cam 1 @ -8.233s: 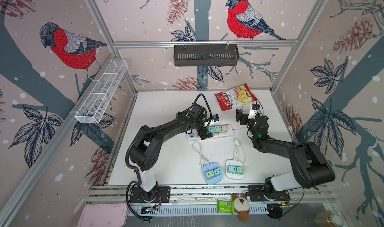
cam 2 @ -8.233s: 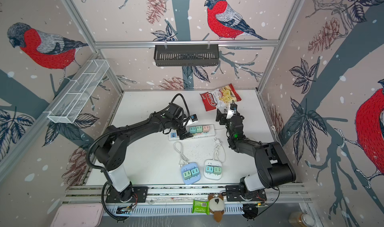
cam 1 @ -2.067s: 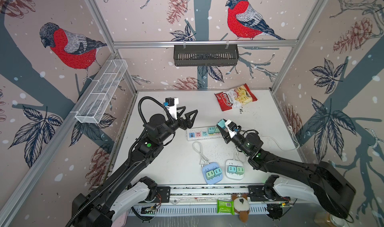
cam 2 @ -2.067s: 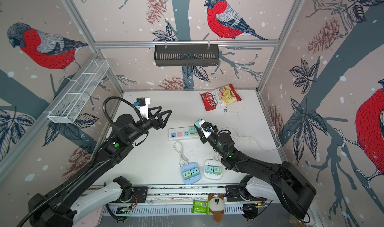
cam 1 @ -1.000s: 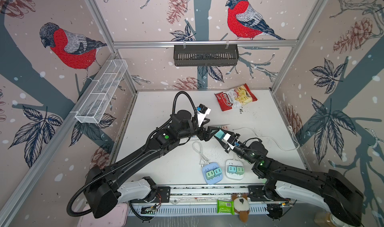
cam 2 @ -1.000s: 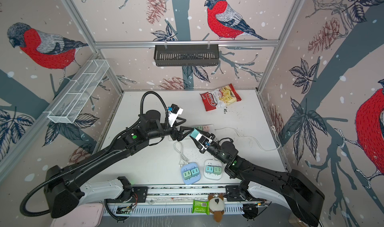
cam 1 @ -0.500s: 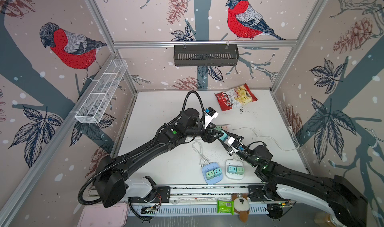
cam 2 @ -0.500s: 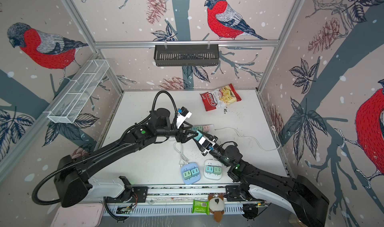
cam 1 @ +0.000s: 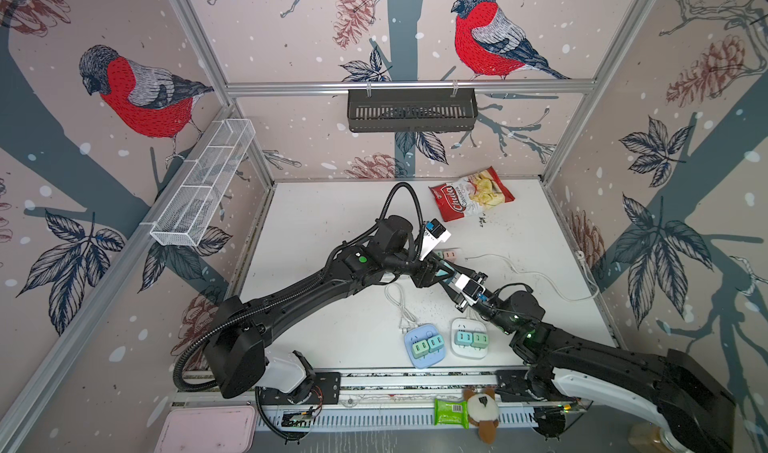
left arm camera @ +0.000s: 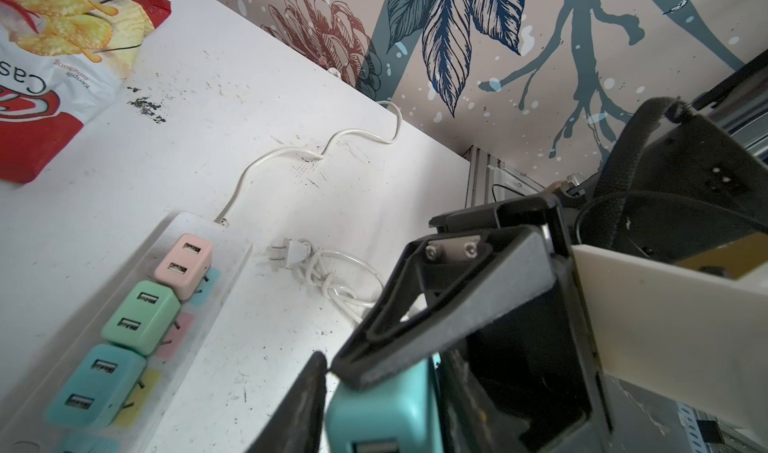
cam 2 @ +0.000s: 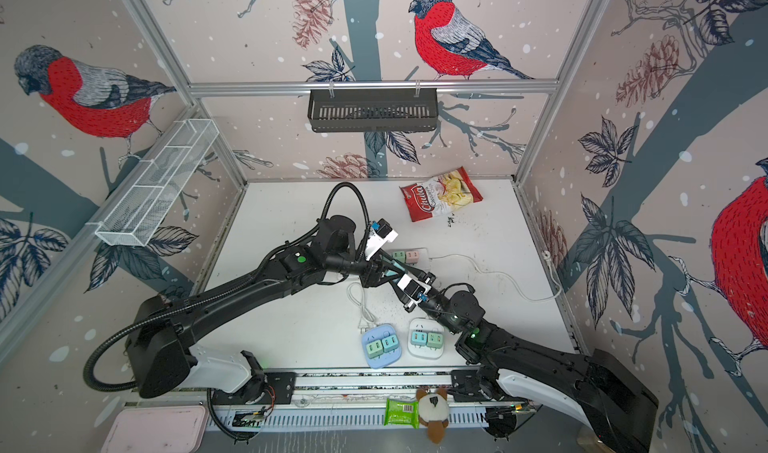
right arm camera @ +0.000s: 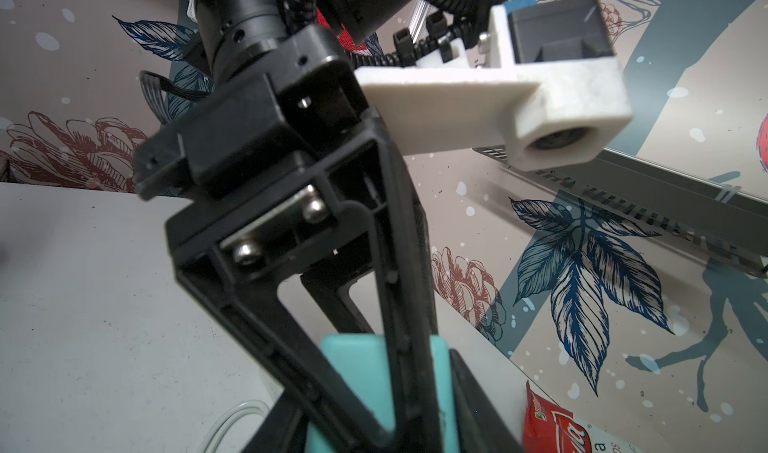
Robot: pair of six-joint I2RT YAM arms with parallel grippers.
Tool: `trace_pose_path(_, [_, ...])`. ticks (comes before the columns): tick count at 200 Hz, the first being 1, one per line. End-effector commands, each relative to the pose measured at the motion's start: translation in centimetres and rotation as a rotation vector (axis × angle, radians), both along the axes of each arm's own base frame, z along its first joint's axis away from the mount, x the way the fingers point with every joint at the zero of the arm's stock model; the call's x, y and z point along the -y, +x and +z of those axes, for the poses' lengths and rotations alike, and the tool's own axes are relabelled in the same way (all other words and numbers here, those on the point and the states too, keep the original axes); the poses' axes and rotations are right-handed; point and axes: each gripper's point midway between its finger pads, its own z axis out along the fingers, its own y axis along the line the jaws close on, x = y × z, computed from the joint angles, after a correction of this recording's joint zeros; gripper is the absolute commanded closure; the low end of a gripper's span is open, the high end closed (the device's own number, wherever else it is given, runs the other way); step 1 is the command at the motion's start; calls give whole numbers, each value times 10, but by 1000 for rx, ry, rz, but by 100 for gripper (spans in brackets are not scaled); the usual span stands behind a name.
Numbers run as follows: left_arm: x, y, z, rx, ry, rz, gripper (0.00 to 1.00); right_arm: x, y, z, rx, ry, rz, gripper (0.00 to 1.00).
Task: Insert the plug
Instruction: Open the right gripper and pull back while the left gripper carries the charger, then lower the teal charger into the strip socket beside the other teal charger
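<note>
- Handover, by my judgement: the teal plug (left arm camera: 382, 413) is up in the air between both grippers, near the power strip (left arm camera: 228, 255) but not touching it.
- The right gripper (cam 1: 454, 277) is clamped on the plug's broad faces.
- The left gripper (cam 1: 441, 271) has its jaws against the plug's narrow sides. It looks closed on the plug, though the contact is partly hidden.
- To do this well, the right gripper should let go only when the left grip is firm, and it should open wide before drawing back, so that the plug is not twisted.
- The prongs are hidden; the left gripper must leave them free to face the strip.
- A free socket I cannot make out here.
</note>
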Motion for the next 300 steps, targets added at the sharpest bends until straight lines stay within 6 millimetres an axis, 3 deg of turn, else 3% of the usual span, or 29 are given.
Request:
trace_pose_path(1, [1,-6,-2,2,12,-39,68,4,0,21,40,79,-12,95])
trace_pose_path(30, [1,-4,-1,11,15,-31,100,4,0,21,36,78,-12,80])
trace_pose_path(37, [-1,-2,-1,23,19,-18,100,5,1,21,33,82,-21,72])
trace_pose_path(53, [-7,10,1,50,38,50,100,9,4,22,27,99,-46,38])
trace_pose_path(60, [-12,17,2,67,41,87,100,10,5,22,26,98,-51,28])
trace_pose_path(79, [-32,41,3,73,16,180,100,12,6,21,25,93,-60,18])
trace_pose_path(96, [-63,71,4,48,-37,297,100,18,11,19,18,99,-106,12])
trace_pose_path(120, [-111,110,-12,78,7,519,100,33,24,21,3,122,-182,9])
trace_pose_path(139, [-131,124,-26,192,107,600,100,52,40,18,-41,150,-253,7])
trace_pose_path(186, [-123,105,-52,472,230,336,100,116,93,9,-194,273,-480,2])
trace_pose_path(220, [-119,95,-73,550,326,225,100,161,135,-6,-343,374,-647,1])
trace_pose_path(264, [-117,91,-109,594,466,140,100,180,176,-38,-492,380,-758,2])
trace_pose_path(290, [-118,87,-113,619,478,104,100,184,188,-46,-530,393,-785,3])
trace_pose_path(300, [-118,85,-114,629,480,86,100,188,194,-58,-561,395,-802,2])
